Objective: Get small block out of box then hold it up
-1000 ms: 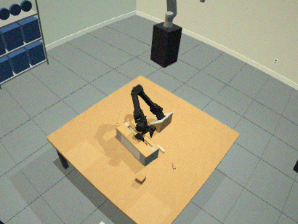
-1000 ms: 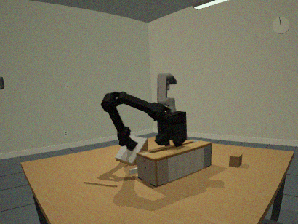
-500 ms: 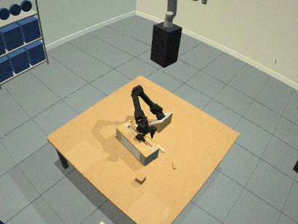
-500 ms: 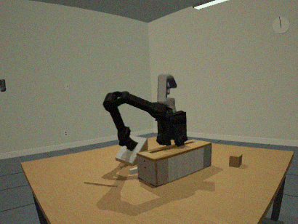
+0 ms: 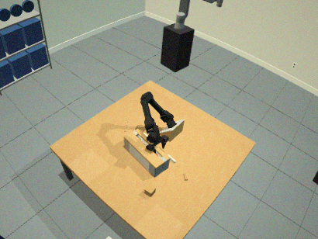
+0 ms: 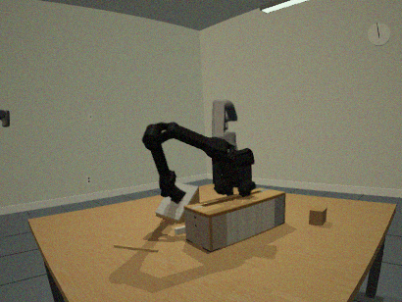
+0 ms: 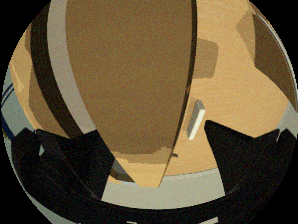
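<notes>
Wide-open and empty, end effector (image 6: 238, 188) hovers just above box (image 6: 235, 221); block (image 6: 318, 216) still rests inside it.

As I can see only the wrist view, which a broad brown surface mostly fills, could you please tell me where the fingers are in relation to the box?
Observer: The gripper hangs just above the top of the box, about midway along it, with the fingers open and nothing between them.
Operator: Thank you. Is there any small block outside the box?
Observer: Yes, a small brown cube sits on the table, well apart from the box and nearer the table's edge.
</notes>
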Controlling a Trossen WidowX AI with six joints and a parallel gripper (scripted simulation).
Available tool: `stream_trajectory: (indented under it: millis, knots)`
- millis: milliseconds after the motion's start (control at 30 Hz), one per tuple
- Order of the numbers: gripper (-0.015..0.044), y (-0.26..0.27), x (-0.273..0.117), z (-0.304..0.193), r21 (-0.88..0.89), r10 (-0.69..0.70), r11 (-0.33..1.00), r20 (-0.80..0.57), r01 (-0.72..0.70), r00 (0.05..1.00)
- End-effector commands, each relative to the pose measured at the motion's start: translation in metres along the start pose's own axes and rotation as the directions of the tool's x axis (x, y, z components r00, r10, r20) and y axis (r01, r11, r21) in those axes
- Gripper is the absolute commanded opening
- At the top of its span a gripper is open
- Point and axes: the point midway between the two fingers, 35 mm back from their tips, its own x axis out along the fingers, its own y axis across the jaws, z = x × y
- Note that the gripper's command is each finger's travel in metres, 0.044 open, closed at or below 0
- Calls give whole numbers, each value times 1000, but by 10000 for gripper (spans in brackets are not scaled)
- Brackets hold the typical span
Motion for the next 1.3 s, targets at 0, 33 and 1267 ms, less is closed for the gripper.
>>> stream_trajectory:
  millis: [0, 33, 1267]
  knots:
    - [400, 0, 3, -5, 4, -4, 1000, -3, 4, 1000]
    - [400, 0, 3, -6, 4, -4, 1000, -3, 4, 1000]
    - [400, 0, 15, -41, 4, -4, 1000, -6, 4, 1000]
